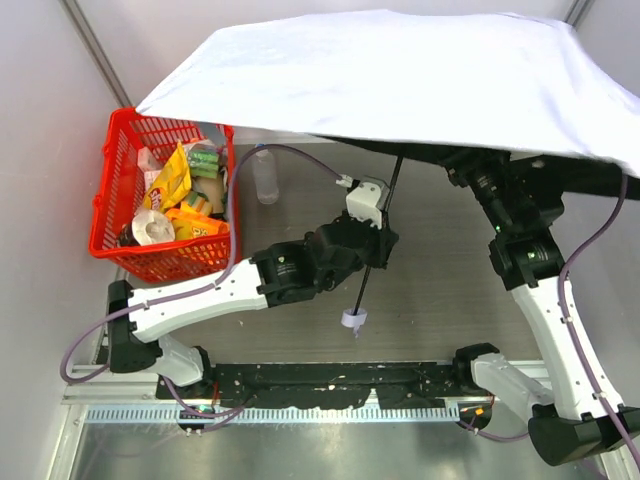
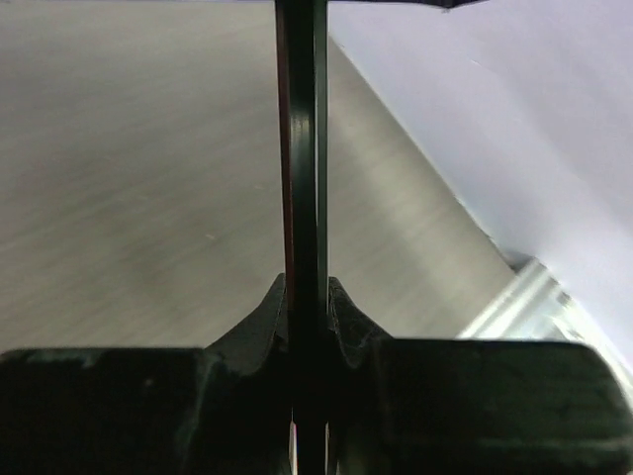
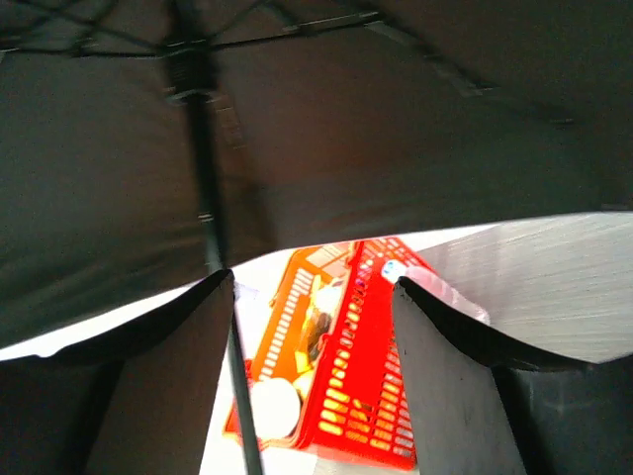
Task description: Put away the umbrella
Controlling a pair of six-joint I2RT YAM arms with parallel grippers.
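Observation:
The umbrella stands open, its pale lavender-white canopy point(image 1: 400, 75) spread over the back of the table. Its thin black shaft point(image 1: 392, 185) slants down to a small light end piece point(image 1: 354, 320) near the front. My left gripper point(image 1: 376, 238) is shut on the shaft; in the left wrist view the shaft point(image 2: 302, 148) runs straight up from between the closed jaws point(image 2: 307, 292). My right gripper point(image 3: 312, 297) is open under the canopy's dark underside point(image 3: 396, 119), with the shaft point(image 3: 203, 198) just beyond its left finger. In the top view the canopy hides the right gripper.
A red basket point(image 1: 110, 200) full of snack packs sits at the left, with a clear plastic bottle point(image 1: 265, 175) beside it. Both also show in the right wrist view, the basket point(image 3: 366, 396) and the bottle point(image 3: 435, 292). The right arm point(image 1: 520, 255) reaches up under the canopy.

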